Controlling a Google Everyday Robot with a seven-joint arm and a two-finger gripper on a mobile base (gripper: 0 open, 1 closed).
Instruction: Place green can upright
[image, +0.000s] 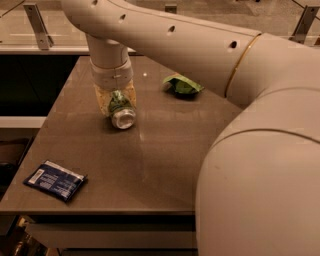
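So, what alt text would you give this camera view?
A robot's gripper reaches down around a tilted green can low over a brown table; a green snack bag lies behind, a dark blue packet near the front edge.

Gripper (116, 107) low over the table (165, 160), and its amber, see-through fingers (101, 99) are clamped on either side of the green can (121, 112). The can is green with white markings between them, silver end just below the tips. Above the fingers, the arm (200, 45) is cream-white with a row of small dark holes and a thin gold band. To the fingers' right, a crumpled green bag (182, 86) with orange. Well below and left of them, a dark blue packet (55, 181) with white print. The table is a dull grey-brown.
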